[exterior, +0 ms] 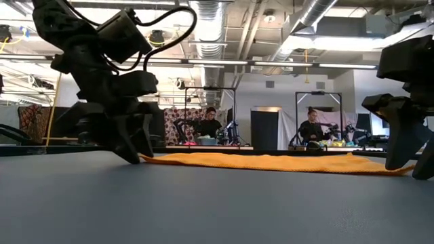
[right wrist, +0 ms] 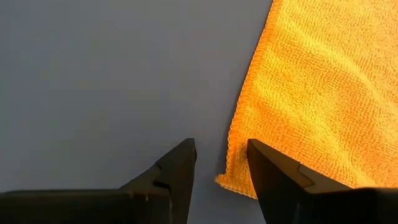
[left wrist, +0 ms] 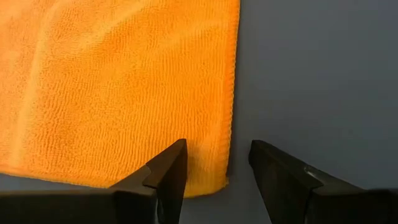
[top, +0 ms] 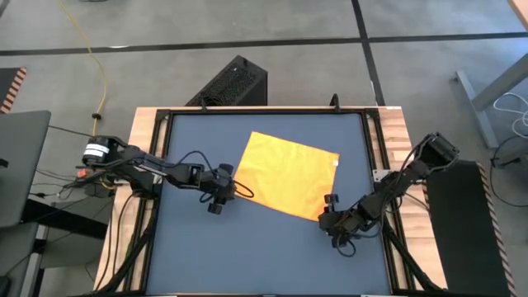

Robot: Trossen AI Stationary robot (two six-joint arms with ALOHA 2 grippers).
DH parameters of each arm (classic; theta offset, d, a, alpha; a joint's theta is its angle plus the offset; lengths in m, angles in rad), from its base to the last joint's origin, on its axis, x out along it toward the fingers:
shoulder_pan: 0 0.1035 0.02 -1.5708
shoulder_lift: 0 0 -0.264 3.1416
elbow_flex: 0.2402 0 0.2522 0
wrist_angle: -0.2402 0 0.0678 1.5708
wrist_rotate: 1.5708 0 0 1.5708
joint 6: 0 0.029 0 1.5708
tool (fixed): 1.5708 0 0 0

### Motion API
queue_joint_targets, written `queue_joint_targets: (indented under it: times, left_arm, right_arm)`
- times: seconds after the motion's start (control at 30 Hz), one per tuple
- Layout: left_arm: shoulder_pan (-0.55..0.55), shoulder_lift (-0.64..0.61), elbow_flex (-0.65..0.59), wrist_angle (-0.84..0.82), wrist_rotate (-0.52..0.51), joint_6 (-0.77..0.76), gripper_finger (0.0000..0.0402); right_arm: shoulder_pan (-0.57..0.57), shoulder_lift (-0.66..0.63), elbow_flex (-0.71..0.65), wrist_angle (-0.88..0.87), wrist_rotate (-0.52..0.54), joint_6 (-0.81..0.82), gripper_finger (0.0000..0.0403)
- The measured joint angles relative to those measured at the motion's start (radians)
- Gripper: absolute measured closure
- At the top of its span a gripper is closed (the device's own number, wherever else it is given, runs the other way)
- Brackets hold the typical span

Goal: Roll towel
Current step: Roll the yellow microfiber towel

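Here towel (top: 290, 175) flat on table (top: 198, 247) — open left hand (top: 221, 195), right hand (top: 327, 212) at corners.

Grey concrete floor (top: 313, 21), exposed ceiling ducts (exterior: 210, 17), two people (exterior: 209, 125) at distant benches, black speaker-like box (top: 233, 82).

1. Dark blue-grey tabletop (top: 190, 256), matte and plain, edged by a black frame (top: 264, 110) with pale wooden strips (top: 401, 136) outside it.
2. Lying flat on it, one yellow-orange towel (top: 287, 174), turned at a slant to the frame, nearer the frame's far rail than its near one.
3. Towel spread in a single layer, corners down on the tabletop.
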Motion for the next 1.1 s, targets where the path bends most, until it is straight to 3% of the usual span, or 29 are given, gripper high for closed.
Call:
queue_joint_targets:
  times: [0.17, 0.43, 0.63, 0.8, 0.97, 1.1]
  left_arm:
    - [-0.001, 0.014, 0.020, -0.018, -0.006, -0.006, 0.0264]
    - [-0.001, 0.012, 0.035, -0.078, -0.001, 0.018, 0.0389]
    - [-0.001, 0.013, 0.035, -0.080, -0.002, -0.008, 0.0400]
    - [0.000, 0.013, 0.035, -0.081, 0.041, -0.053, 0.0401]
    - [0.002, 0.014, 0.035, -0.082, 0.201, -0.147, 0.0401]
    - [-0.012, 0.007, 0.035, -0.082, 0.337, -0.197, 0.0401]
  right_arm:
    - [0.000, 0.000, 0.000, -0.003, -0.001, 0.000, 0.0227]
    - [0.000, 0.000, 0.000, -0.034, 0.000, 0.026, 0.0227]
    - [0.000, 0.000, 0.000, -0.041, 0.000, 0.044, 0.0236]
    - [-0.011, -0.005, 0.000, -0.042, -0.016, 0.070, 0.0293]
    - [-0.046, -0.054, 0.003, -0.069, -0.070, 0.084, 0.0378]
    - [-0.088, -0.120, 0.016, -0.048, -0.141, 0.056, 0.0383]
